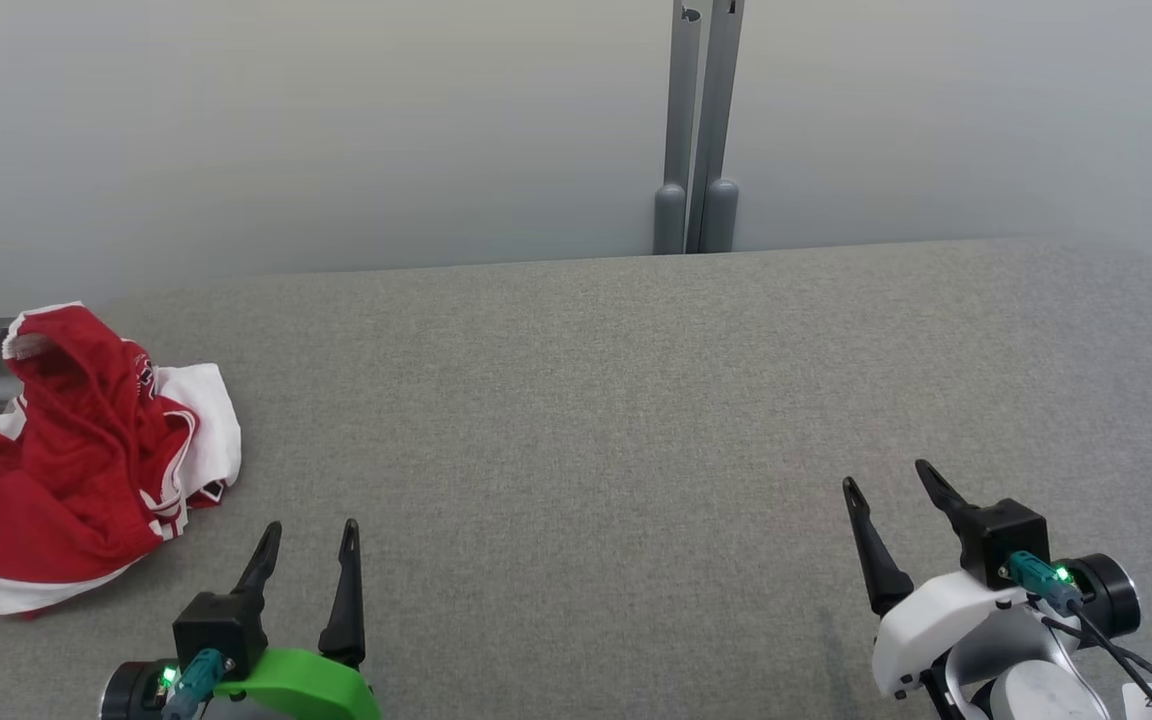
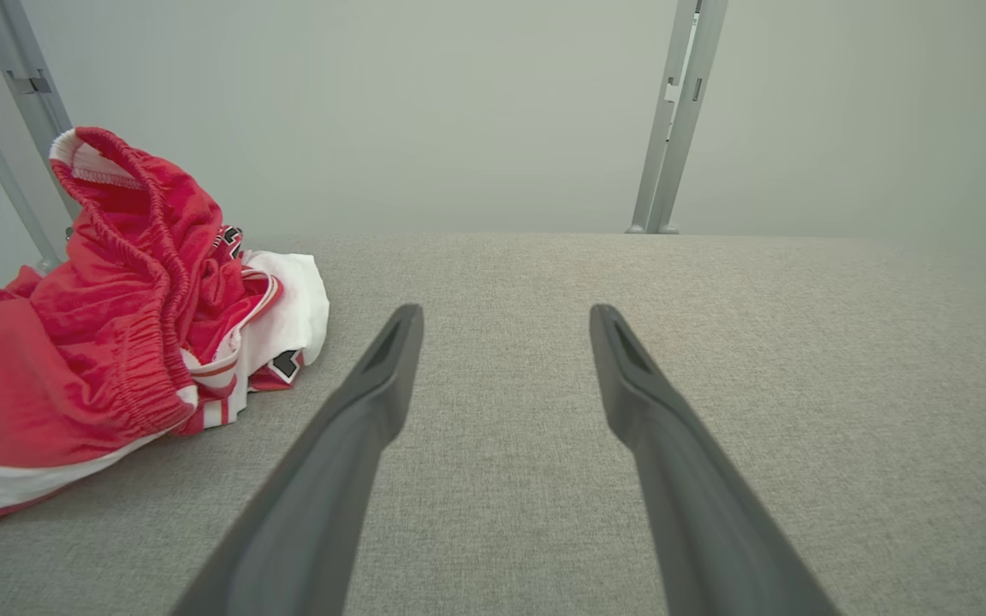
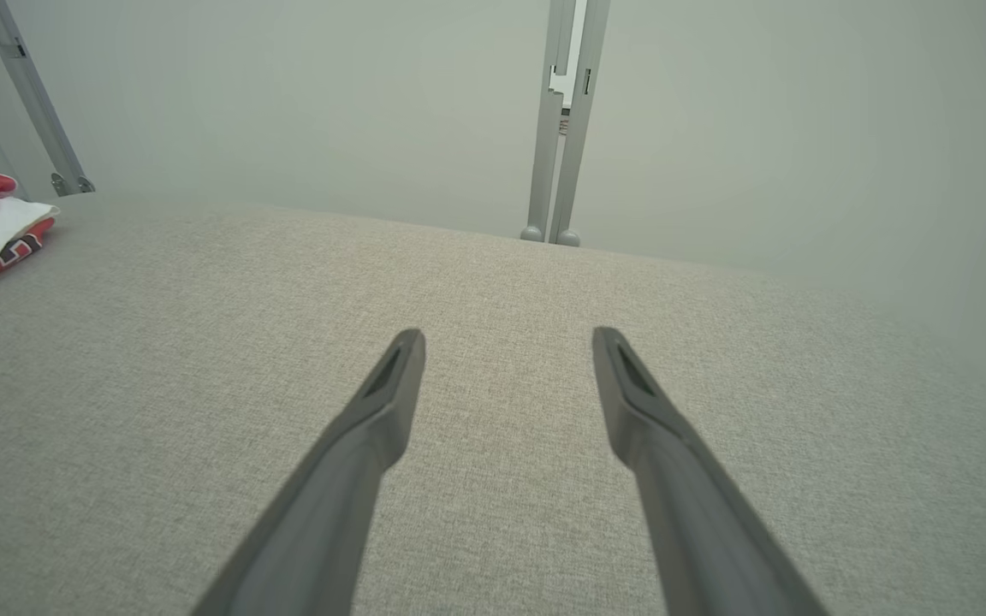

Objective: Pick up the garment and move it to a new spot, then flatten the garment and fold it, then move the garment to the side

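The red-and-white garment (image 1: 76, 460) lies crumpled on the desk (image 1: 586, 400), well left of the grey post (image 1: 698, 130). Left claw (image 1: 311, 530) and right claw (image 1: 886, 475), either side of that post, both gape wide and empty. A pinch into the heap could catch 2 layers or shove it off the edge. Its left part is cropped and its print is unreadable.

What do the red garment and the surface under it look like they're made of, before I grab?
The garment is probably light synthetic sports fabric, red with white trim, slightly shiny; it crumples in soft folds and shows a gathered elastic waistband. The surface looks like grey woven cloth covering, matte, with a fine visible weave; what lies beneath cannot be told.
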Available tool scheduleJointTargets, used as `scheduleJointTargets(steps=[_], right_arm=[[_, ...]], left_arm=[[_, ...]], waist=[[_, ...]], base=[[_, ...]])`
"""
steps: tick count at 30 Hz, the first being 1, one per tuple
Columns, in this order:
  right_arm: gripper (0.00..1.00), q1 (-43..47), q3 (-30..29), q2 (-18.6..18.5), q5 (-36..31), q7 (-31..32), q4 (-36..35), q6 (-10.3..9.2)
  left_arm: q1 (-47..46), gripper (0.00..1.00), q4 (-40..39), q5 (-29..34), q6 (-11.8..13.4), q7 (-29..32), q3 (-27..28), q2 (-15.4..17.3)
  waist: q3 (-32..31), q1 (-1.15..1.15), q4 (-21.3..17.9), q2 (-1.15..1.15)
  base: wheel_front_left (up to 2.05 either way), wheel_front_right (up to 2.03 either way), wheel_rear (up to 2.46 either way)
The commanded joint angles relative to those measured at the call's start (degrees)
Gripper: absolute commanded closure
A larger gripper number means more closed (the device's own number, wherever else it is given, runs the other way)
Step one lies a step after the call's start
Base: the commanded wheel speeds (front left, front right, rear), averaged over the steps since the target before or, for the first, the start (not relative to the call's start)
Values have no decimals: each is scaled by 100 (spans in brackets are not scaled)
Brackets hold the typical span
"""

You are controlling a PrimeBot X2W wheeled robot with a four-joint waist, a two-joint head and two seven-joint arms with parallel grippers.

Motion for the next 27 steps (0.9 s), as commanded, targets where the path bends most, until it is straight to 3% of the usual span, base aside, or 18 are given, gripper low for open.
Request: scheduleJointTargets(steps=[1,27], right_arm=[[0,-66,3,-28,-93,-52,7,0],[0,-9,4,-24,193,-219,113,0]], left_arm=[[107,0,-4,58,18,-56,5,20],[107,0,-33,-252,30,-30,63,32]], waist=[[-5,0,3,0],[14,0,164,0]], base=[[0,0,0],[0,0,0]])
